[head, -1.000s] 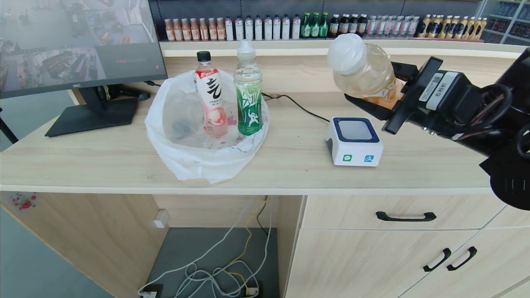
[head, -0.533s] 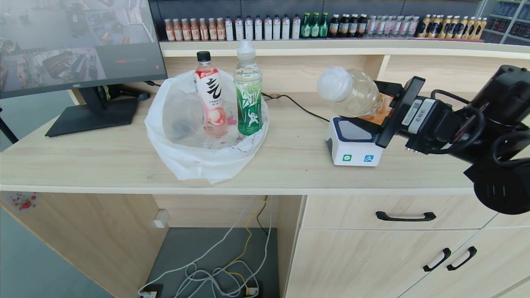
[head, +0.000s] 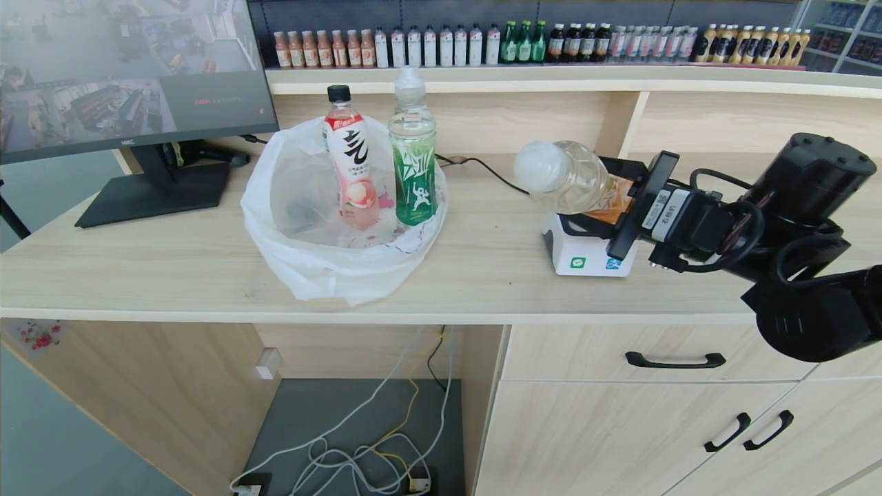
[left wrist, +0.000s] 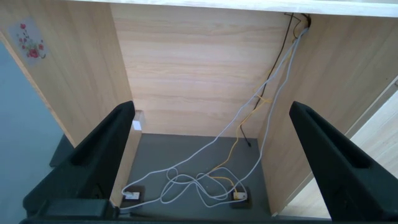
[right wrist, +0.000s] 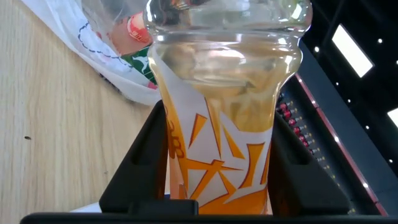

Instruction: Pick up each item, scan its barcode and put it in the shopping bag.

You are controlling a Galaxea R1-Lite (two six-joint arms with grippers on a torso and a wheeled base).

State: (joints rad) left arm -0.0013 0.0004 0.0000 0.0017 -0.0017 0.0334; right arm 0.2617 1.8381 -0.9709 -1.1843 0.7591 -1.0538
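Note:
My right gripper (head: 610,200) is shut on a clear bottle with an orange label and white cap (head: 568,178), held on its side just above the white barcode scanner (head: 582,251) on the counter. From the right wrist, the orange-label bottle (right wrist: 221,118) sits between both fingers (right wrist: 140,155). A white shopping bag (head: 331,227) stands at the counter's middle and holds a pink-label bottle (head: 350,162) and a green-label bottle (head: 412,151), both upright. My left gripper (left wrist: 214,162) hangs open below the counter, facing the cable-strewn recess.
A monitor (head: 131,76) on a black stand occupies the counter's far left. A black cable (head: 493,176) runs from behind the bag to the scanner. A raised shelf (head: 551,76) with a row of bottles runs behind. Drawers (head: 675,359) lie under the counter.
My right arm has lowered and moved left with the orange-label bottle, from high above the scanner to just over its top. The bag and its bottles stay put.

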